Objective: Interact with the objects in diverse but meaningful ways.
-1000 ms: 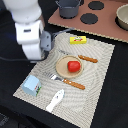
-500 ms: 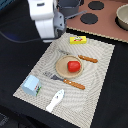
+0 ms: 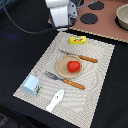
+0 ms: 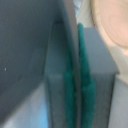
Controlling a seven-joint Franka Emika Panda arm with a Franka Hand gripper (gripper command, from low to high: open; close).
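My gripper (image 3: 61, 29) hangs over the back edge of the placemat, just behind the flat yellow packet (image 3: 77, 40). In the wrist view the gripper (image 4: 77, 90) has its teal pads (image 4: 87, 92) closed on the rim of a dark grey pan. A red tomato (image 3: 74, 66) sits on the tan plate (image 3: 60, 70) mid-mat. The light-blue carton (image 3: 32, 85) stands at the mat's near corner on the exterior view's left. Beside it lies the white utensil (image 3: 55, 100). The pan (image 3: 76, 12) is mostly hidden behind the arm.
An orange-handled knife (image 3: 82, 58) and fork (image 3: 65, 80) flank the plate on the striped placemat (image 3: 100, 90). A brown stove board with black burners (image 3: 90, 19) lies at the back. On it, at the exterior view's right, stands a pale pot (image 3: 122, 17).
The arm has swung from the exterior view's left side of the mat toward the back, ending near the stove board. The items on the mat have not moved.
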